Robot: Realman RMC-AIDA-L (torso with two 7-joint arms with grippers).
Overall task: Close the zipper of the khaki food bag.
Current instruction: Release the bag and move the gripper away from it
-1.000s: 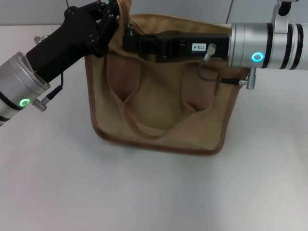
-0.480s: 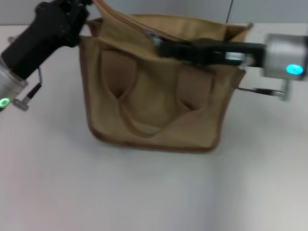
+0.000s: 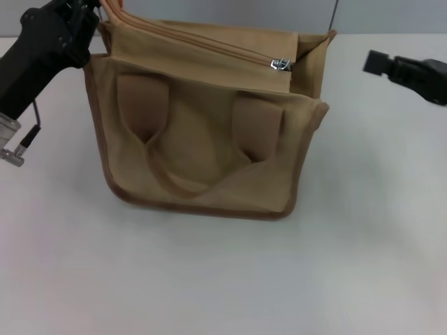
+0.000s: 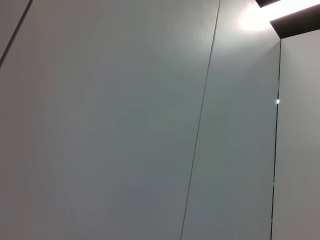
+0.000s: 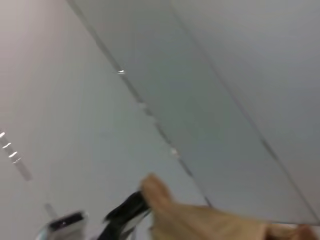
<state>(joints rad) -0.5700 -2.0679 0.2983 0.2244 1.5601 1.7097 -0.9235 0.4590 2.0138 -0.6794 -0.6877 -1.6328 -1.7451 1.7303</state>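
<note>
**Khaki bag upright, zipper pull at the right end, right gripper clear**

- Khaki food bag [image 3: 202, 150] stands upright on the white table [image 3: 223, 279], front face toward the head camera, one wide-ended handle [image 3: 188, 132] hanging flat against that face.
- Zipper [image 3: 209, 43] runs across the top panel. Its silver pull tab [image 3: 281, 64] sits near the end of the track closest to the right gripper, just short of the bag's corner.
- Left gripper [image 3: 87, 10] is at the bag's far corner, on the end of the track opposite the pull tab, holding the raised end of the zipper strip there. Its fingers are closed on the strip; the tip is cut off by the frame edge.
- Right gripper [image 3: 377, 63] hangs in the air, well apart from the bag, on the pull-tab side. Touches nothing; finger spread cannot be told.
- Left wrist view: wall panels only.
- Right wrist view: a tan corner of the bag [image 5: 200, 220], blurred, with the left gripper [image 5: 125, 212] just beside it.
</note>
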